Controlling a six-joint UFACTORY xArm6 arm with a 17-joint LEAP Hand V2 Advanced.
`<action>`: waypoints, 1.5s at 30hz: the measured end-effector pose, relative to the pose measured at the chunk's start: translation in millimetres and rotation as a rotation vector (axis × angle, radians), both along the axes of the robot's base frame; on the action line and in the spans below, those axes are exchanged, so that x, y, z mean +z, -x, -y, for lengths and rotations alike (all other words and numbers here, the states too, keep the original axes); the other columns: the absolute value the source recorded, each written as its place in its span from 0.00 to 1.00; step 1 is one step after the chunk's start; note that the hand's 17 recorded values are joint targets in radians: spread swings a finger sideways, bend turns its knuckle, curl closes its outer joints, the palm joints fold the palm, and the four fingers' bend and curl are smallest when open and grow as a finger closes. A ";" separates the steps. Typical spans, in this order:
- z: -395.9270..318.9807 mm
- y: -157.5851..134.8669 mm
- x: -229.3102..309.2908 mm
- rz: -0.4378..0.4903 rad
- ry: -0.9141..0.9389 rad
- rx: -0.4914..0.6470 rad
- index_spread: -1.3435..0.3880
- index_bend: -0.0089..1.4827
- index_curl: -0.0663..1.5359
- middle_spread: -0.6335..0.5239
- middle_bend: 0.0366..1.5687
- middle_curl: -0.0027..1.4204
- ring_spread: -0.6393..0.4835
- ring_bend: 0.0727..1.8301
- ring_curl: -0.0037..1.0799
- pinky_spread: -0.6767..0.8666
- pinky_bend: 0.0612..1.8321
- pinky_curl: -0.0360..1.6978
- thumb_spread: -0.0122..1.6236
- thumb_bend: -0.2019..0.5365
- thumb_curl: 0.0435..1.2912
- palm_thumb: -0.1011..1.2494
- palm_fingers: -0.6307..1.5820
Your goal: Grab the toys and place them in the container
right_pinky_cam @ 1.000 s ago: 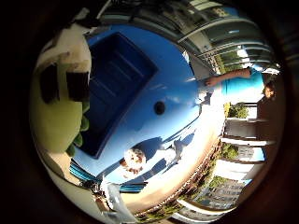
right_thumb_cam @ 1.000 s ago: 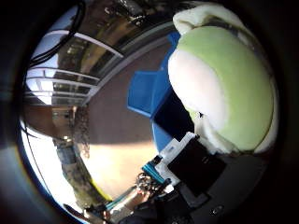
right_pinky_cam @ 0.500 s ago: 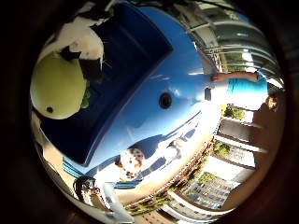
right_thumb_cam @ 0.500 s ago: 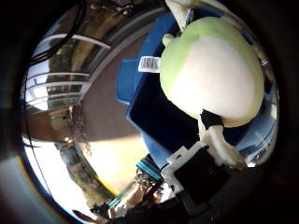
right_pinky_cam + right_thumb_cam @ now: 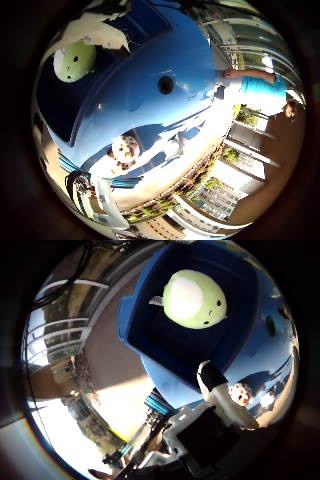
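Thumb-side palm view: round pale-green plush toy [image 5: 194, 298] lying inside deep blue plastic container [image 5: 150, 295], below the hand [image 5: 220, 400]; fingers extended, grasping nothing.

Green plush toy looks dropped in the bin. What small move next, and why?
Probably lift the hand clear and swing toward the spotted toy outside the blue container. The green plush toy lies inside it, apart from the fingers, which look straight and hold nothing.
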State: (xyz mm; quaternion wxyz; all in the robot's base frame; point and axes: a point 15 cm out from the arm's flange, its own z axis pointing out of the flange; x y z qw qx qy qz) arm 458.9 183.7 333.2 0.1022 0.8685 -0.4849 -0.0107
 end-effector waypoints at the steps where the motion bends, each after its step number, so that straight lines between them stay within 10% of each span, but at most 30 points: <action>1: 15.0 1.5 9.8 0.002 0.006 -0.020 0.62 0.07 0.29 0.69 0.11 0.30 0.83 0.31 0.28 0.74 0.51 0.23 0.64 0.23 0.33 0.58 0.26; 13: 284.9 26.4 76.9 -0.006 0.147 -0.323 0.71 0.10 0.22 0.64 0.14 0.29 0.82 0.30 0.28 0.75 0.47 0.19 0.63 0.23 0.30 0.58 0.32; 23: 464.2 60.7 8.2 -0.109 0.162 -0.515 0.70 0.10 0.19 0.67 0.10 0.27 0.82 0.26 0.27 0.76 0.49 0.18 0.64 0.23 0.29 0.58 0.30; 45: 493.5 48.8 -178.9 -0.150 0.109 -0.469 0.76 0.12 0.18 0.62 0.12 0.27 0.81 0.26 0.28 0.75 0.45 0.13 0.64 0.23 0.27 0.59 0.37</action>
